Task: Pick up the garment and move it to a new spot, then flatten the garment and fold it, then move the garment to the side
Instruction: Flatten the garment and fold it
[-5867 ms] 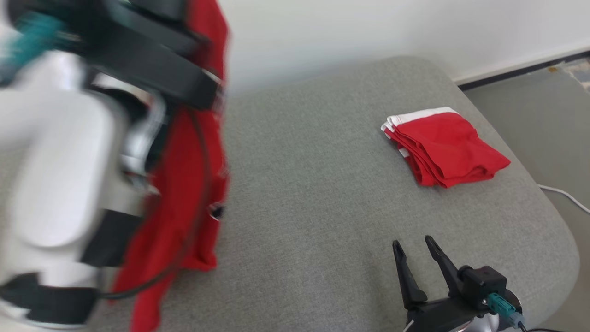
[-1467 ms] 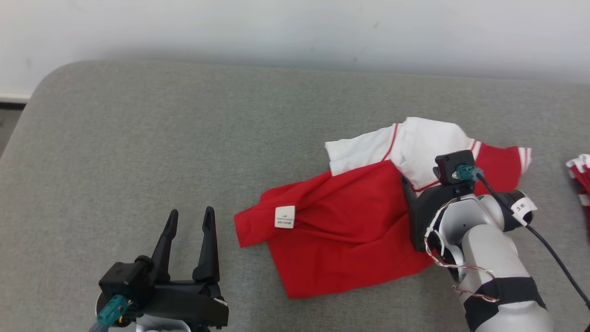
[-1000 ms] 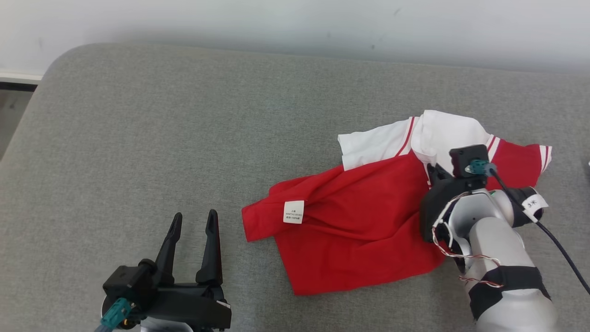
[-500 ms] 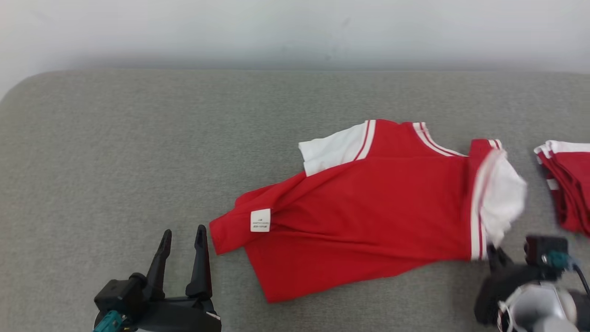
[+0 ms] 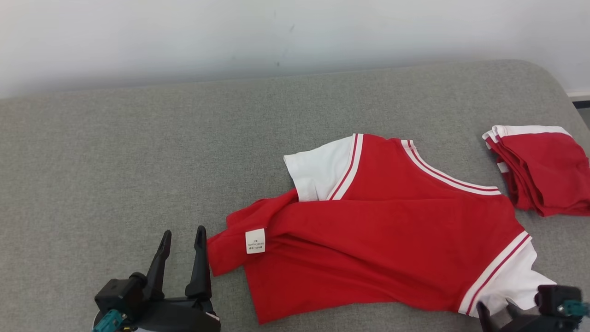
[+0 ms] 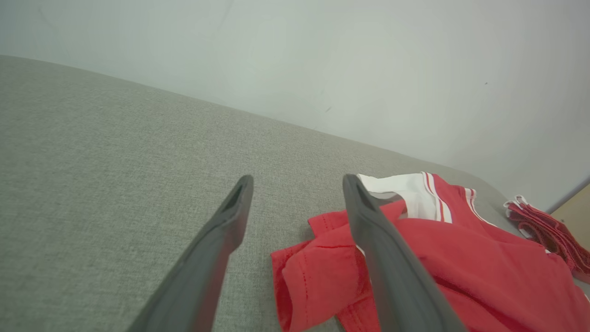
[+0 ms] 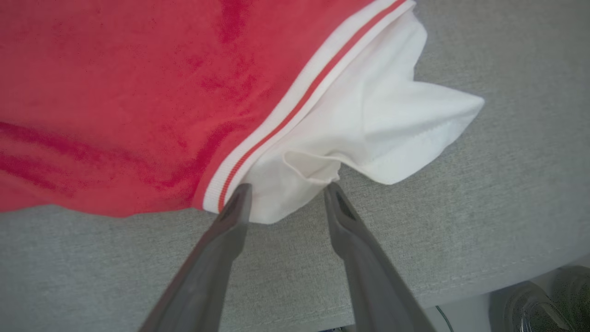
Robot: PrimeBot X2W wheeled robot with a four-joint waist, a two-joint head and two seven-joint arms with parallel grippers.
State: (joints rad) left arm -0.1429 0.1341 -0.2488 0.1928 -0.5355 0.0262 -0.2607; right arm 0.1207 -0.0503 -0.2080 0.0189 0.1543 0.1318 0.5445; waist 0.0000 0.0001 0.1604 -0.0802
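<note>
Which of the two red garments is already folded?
The small red garment at the far right, a neat layered stack; the red-and-white shirt in the middle lies spread out.

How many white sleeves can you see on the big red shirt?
2. The far sleeve is at the upper left of the red shirt in the head view. The near sleeve sticks out at its lower right corner, by the right gripper. Neither looks hidden.

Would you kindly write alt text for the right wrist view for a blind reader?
The right gripper stands with its two dark fingers parted at the crumpled white sleeve of a red garment lying on a grey cushion. A red-striped white band edges the sleeve.
</note>
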